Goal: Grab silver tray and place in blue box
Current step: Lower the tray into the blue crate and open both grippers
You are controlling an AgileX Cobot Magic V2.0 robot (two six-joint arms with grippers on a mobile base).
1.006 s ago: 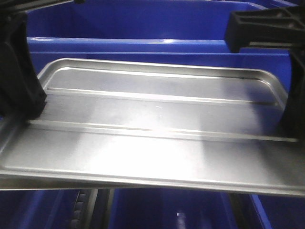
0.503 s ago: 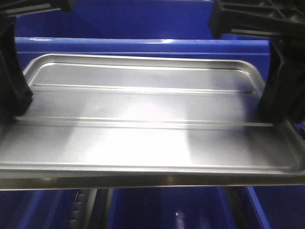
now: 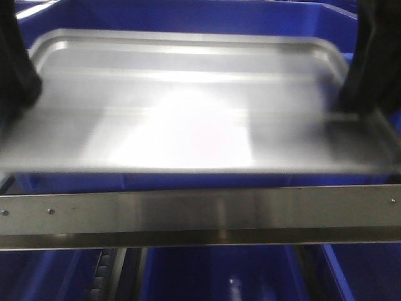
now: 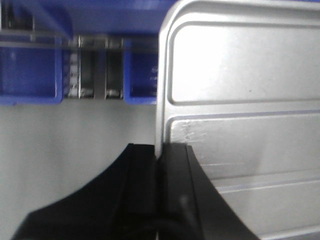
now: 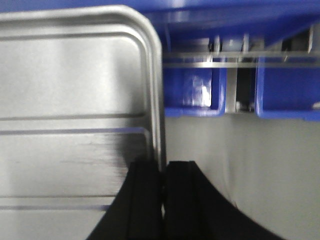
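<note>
Carrying the tray (image 3: 188, 119) by both short ends, above the rail (image 3: 200, 216), at the box (image 3: 188, 15).

Pinching the left rim with the left hand (image 4: 160, 150) and the right rim with the right hand (image 5: 164, 167), each pressed shut on the thin edge. Held in the air, roughly level; hard to tell whether already over the opening. Best done by moving both hands in step to avoid twisting the slick metal, clearing the box rim, then lowering flat between the walls before letting go.

No readable text, labels or numbers anywhere.
</note>
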